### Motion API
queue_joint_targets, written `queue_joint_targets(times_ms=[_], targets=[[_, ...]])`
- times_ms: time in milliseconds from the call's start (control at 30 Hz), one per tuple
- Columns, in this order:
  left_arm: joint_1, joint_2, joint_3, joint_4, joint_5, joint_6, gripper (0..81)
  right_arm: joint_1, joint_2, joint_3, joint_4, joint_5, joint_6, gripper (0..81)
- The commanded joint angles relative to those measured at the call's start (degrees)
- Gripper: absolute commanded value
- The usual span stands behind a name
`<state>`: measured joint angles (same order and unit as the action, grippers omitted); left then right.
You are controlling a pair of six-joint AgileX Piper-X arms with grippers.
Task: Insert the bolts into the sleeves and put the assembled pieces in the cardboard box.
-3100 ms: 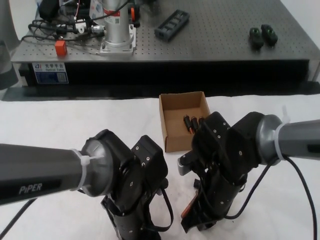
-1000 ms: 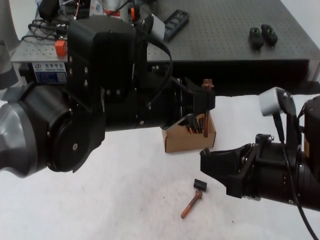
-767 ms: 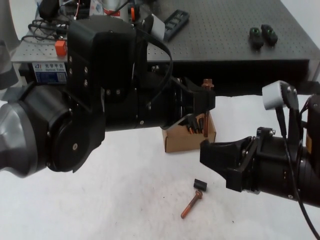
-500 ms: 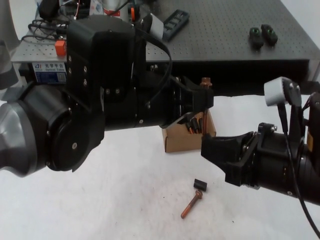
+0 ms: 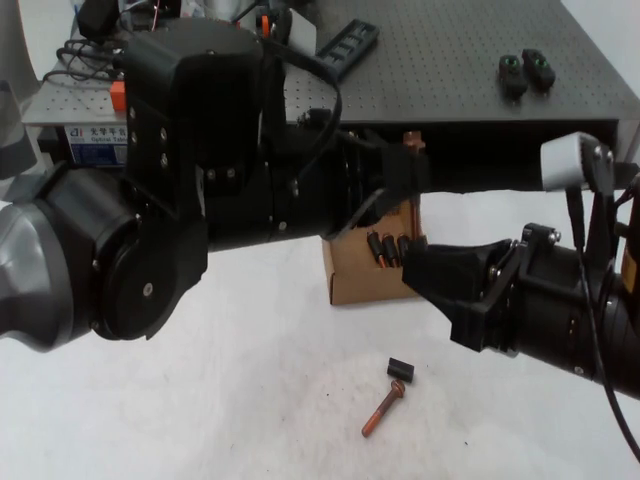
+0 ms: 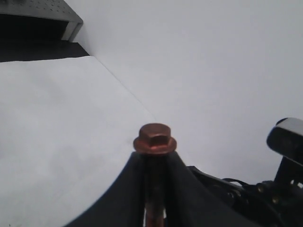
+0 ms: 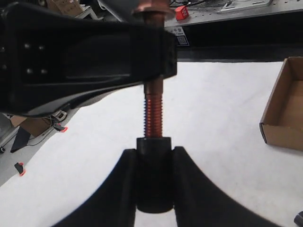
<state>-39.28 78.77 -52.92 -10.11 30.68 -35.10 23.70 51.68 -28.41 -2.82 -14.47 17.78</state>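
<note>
One pair mid-joining, one more to go.
The left gripper (image 6: 154, 161) is clamped on an upright copper bolt (image 6: 155, 138); the right gripper (image 7: 154, 156) pinches a black sleeve (image 7: 154, 182) right at its threaded tip. Several finished pieces (image 5: 385, 248) lie in the cardboard box (image 5: 345, 285); a loose bolt (image 5: 383, 410) and loose sleeve (image 5: 401, 368) sit near each other on the cloth (image 5: 250, 400).

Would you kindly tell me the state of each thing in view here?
Left end effector: shut on held bolt.
Held bolt: upright, tip at held sleeve's mouth.
Right end effector: shut on held sleeve.
Cardboard box: open, assembled pieces inside.
Loose bolt: lying on cloth, unassembled.
Loose sleeve: lying by that bolt's head.
</note>
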Motion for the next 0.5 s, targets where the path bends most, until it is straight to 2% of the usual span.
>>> queue_joint_targets(times_ms=[0, 233, 467], targets=[[-0.3, 0.0, -0.3, -1.6, 2.1, -2.3, 0.0, -0.3, -0.5, -0.5, -2.8, 1.8, -0.7, 3.3], [-0.3, 0.0, -0.3, -2.2, 4.2, -5.2, 0.0, -0.3, -0.5, -0.5, -7.2, 6.3, -0.7, 3.3], [-0.3, 0.0, -0.3, -2.3, 4.7, -5.2, 0.0, -0.3, -0.5, -0.5, -10.4, 7.1, -1.0, 3.3]])
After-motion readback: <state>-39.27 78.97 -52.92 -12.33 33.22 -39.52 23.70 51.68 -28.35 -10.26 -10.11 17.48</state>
